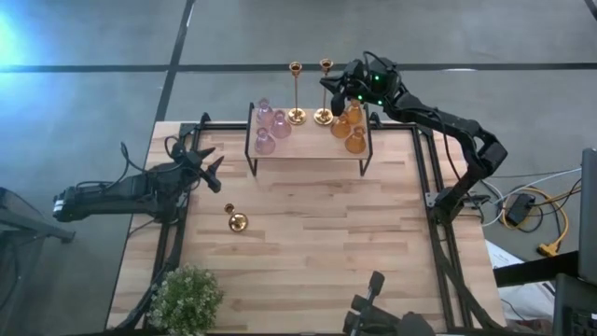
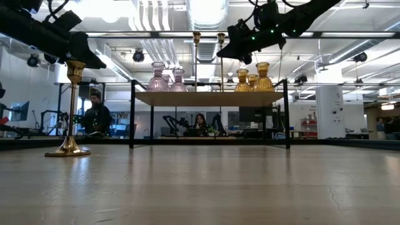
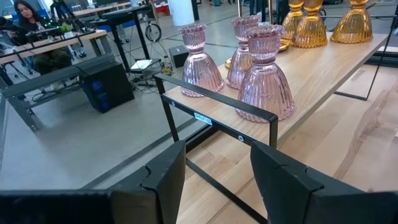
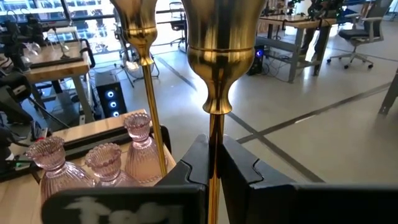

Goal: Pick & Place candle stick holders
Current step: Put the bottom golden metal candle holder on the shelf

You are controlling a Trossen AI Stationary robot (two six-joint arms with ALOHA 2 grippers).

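Observation:
A small raised wooden shelf (image 1: 308, 149) stands at the table's far middle. On it are three pink glass holders (image 1: 270, 128), three amber ones (image 1: 351, 128) and two gold ones (image 1: 296, 93). A third gold holder (image 1: 235, 221) stands on its round base on the table, left of centre. My right gripper (image 1: 333, 93) is shut on the right-hand gold holder (image 4: 221, 43) on the shelf. My left gripper (image 1: 213, 168) is open and empty, left of the shelf, pointing at the pink holders (image 3: 264, 74). My right gripper pinches the gold holder's thin stem (image 4: 214, 146) between its two fingers (image 4: 194, 165), below the cup. The fingers come about level from the table's right and lie across the stem. The holder stands upright; its base (image 1: 324, 117) seems to rest on the shelf.
A green leafy plant (image 1: 186, 300) stands at the near left corner. A black frame runs along the table's sides (image 1: 424, 187). A dark device (image 1: 371, 313) sits at the near edge. People sit at desks in the room behind (image 2: 97, 115).

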